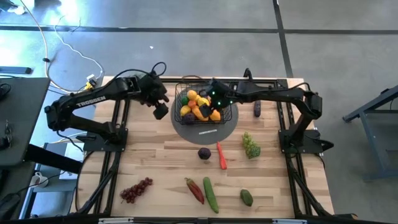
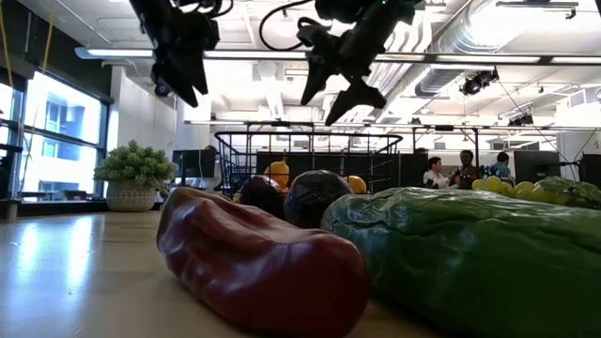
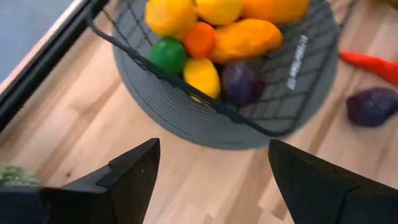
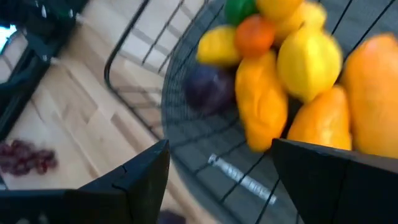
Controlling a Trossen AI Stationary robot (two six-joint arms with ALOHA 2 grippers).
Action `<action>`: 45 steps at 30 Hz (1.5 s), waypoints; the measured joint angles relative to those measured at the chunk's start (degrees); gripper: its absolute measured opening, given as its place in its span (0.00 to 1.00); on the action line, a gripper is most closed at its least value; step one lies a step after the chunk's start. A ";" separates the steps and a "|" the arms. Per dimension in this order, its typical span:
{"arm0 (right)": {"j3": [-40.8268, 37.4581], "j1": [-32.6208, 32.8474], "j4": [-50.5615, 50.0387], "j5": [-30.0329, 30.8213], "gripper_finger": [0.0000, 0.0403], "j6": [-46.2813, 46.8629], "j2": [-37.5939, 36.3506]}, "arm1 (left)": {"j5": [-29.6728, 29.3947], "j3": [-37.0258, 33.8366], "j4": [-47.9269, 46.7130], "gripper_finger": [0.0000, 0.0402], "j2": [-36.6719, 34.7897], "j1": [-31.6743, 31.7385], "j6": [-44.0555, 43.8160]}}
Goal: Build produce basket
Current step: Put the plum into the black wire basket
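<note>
The black wire-mesh basket (image 1: 227, 114) stands on a grey round disc (image 1: 186, 132) at the table's far middle. It holds yellow lemons, orange mangoes (image 3: 242, 37), a green ball and a purple piece (image 3: 241, 82). My right gripper (image 1: 211, 94) hangs open above the basket, over the fruit (image 4: 261, 93). My left gripper (image 1: 160, 109) is open too, just left of the basket and clear of it, above the bare wood. In the low view only my right gripper hangs above the basket (image 2: 310, 155).
Loose produce lies on the near half of the table: a purple piece (image 1: 204, 153), a red chilli (image 1: 221, 155), green grapes (image 1: 250, 146), purple grapes (image 1: 135, 190), a dark red pepper (image 1: 194, 190), a cucumber (image 1: 210, 194), an avocado (image 1: 246, 197). An aubergine (image 1: 257, 109) lies right of the basket.
</note>
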 joint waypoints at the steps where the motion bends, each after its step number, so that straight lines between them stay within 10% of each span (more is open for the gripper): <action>1: 0.00 0.74 -0.54 0.00 0.65 1.11 0.00 | 0.01 0.00 -0.48 0.72 -0.31 -0.89 -0.11; 45: 0.00 34.33 -20.94 4.54 0.65 42.01 -0.02 | -5.57 0.00 0.12 0.72 0.24 -25.37 -5.73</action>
